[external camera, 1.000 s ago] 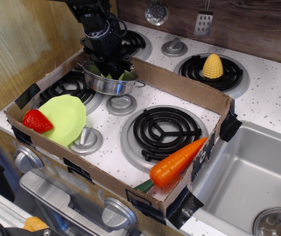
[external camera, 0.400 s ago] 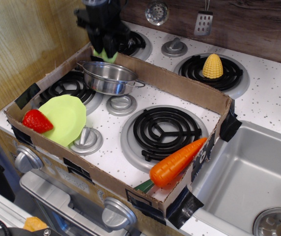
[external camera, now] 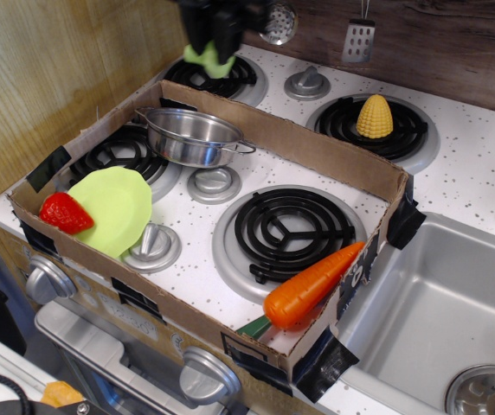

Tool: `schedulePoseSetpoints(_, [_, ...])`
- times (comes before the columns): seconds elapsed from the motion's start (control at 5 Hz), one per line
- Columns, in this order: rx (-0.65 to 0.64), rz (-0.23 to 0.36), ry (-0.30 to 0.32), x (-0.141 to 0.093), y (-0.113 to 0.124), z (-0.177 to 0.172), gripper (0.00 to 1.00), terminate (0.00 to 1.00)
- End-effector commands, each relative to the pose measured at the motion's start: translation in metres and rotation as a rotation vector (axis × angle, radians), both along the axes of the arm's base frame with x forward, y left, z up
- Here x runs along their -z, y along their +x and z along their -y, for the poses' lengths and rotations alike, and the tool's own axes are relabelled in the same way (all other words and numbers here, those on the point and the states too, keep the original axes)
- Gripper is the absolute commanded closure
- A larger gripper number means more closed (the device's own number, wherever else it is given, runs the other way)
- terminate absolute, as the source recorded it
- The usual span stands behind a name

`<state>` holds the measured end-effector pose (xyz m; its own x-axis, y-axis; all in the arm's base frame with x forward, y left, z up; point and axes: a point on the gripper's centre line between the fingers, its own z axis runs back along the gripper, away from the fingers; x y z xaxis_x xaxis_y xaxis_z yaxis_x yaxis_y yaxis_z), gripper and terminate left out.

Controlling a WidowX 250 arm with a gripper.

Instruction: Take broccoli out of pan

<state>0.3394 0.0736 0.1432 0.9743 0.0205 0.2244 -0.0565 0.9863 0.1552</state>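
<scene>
Lifted higher toward twelve o'clock since before: black gripper (external camera: 213,39) clenched on lumpy pale-green toy broccoli (external camera: 208,59), clear of shiny round steel pan (external camera: 192,138); transport step, next needs a set-down spot
</scene>
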Motion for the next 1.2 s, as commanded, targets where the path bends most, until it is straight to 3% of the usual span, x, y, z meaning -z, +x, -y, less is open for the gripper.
schedulePoseSetpoints(0.0, [-0.009, 0.026, -0.047, 0.0, -0.012, 0.05, 1.0, 0.0])
schedulePoseSetpoints(0.4, [-0.005, 0.008, -0.118, 0.02, -0.001, 0.078, 1.0, 0.0])
schedulePoseSetpoints(1.0, [-0.091, 0.057, -0.153, 0.041, -0.023, 0.103, 1.0, 0.0])
